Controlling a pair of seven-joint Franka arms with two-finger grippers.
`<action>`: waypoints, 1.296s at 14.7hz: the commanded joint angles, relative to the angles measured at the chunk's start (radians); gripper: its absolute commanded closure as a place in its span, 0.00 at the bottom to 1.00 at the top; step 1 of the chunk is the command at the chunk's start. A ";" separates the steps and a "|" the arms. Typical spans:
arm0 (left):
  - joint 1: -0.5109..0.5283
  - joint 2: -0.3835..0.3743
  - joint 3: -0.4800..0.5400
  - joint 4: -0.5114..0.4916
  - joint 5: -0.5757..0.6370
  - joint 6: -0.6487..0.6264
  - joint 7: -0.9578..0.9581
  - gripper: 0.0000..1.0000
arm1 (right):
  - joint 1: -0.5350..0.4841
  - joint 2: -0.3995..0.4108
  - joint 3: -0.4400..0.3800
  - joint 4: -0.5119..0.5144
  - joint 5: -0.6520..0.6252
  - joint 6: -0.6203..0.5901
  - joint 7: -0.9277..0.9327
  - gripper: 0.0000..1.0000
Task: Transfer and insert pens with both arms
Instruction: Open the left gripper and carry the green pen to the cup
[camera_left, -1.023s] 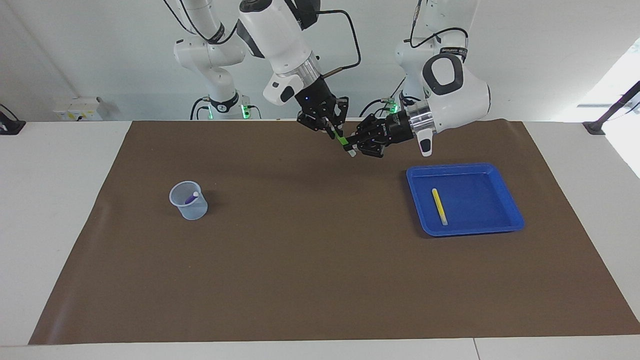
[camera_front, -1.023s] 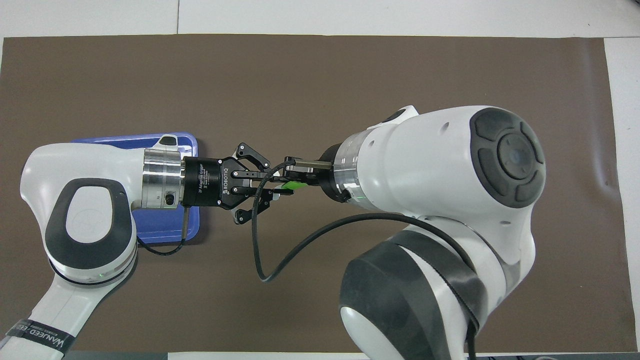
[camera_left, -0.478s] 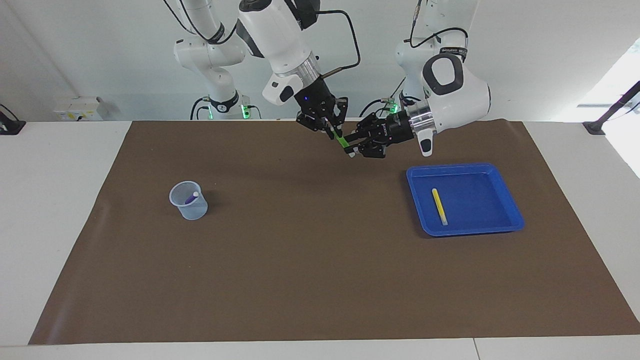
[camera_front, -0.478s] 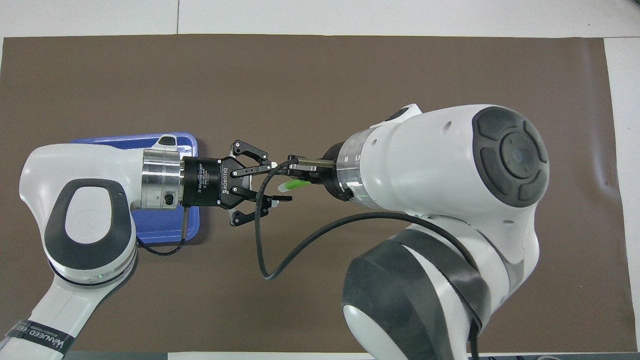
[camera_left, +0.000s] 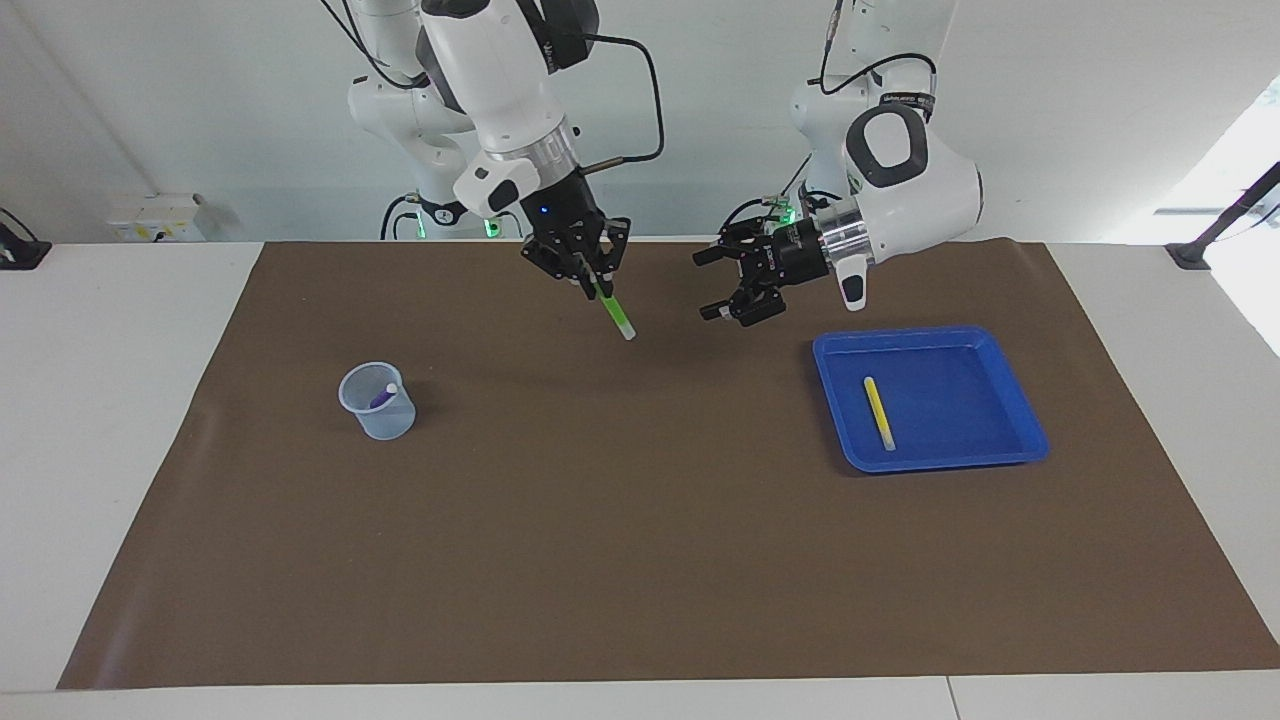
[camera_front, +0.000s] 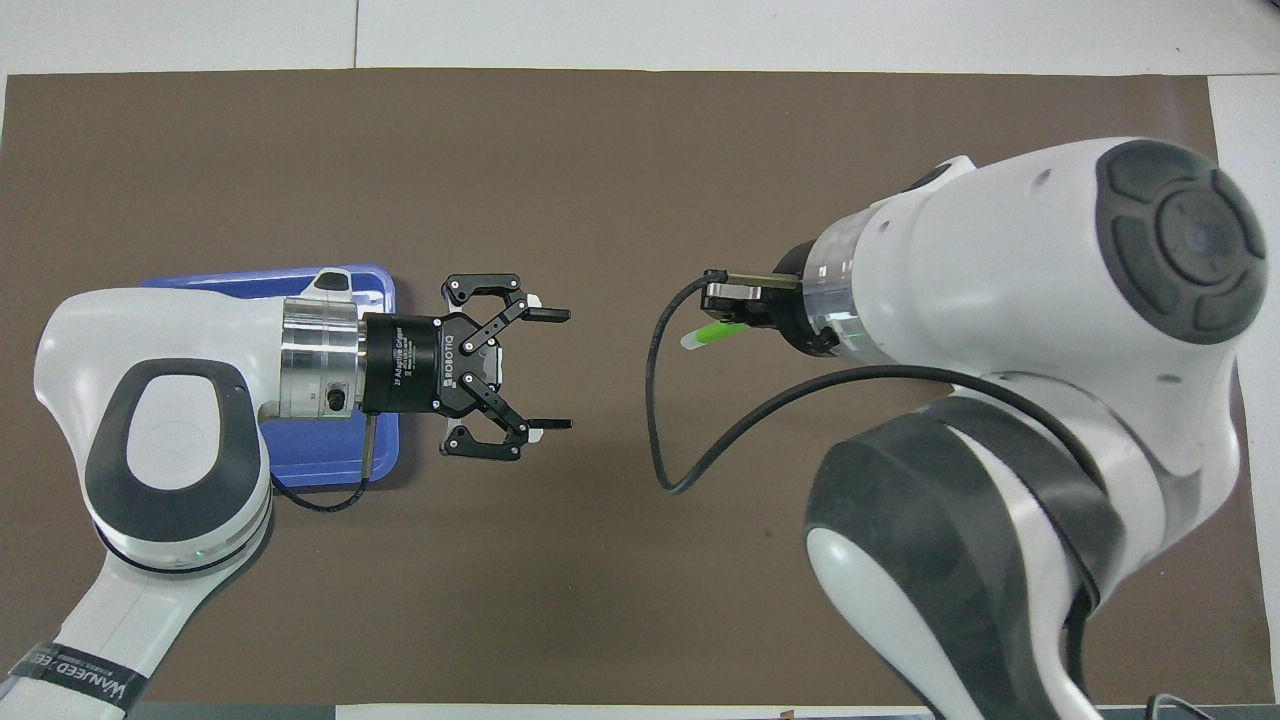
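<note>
You are seeing the right gripper (camera_left: 590, 283) clamping the green pen (camera_left: 614, 311) over the brown mat; the left gripper (camera_left: 709, 285) is gaping empty.

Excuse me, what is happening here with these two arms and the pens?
The right gripper holds the green pen in the air over the brown mat. The left gripper is open and empty beside the blue tray, where the yellow pen lies. The purple pen already stands in the cup.

Green pen (camera_left: 613, 309) now solely in right claw (camera_left: 588, 282)
</note>
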 joint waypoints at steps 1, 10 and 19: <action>-0.004 -0.034 0.008 -0.034 -0.020 0.023 -0.011 0.00 | -0.013 -0.050 -0.072 -0.059 -0.049 -0.020 -0.119 1.00; -0.013 -0.016 0.008 0.016 0.547 0.020 -0.008 0.00 | -0.013 -0.121 -0.369 -0.234 -0.189 0.000 -0.595 1.00; 0.079 -0.006 0.013 0.013 0.834 -0.008 0.153 0.00 | -0.013 -0.156 -0.455 -0.463 -0.221 0.170 -0.677 1.00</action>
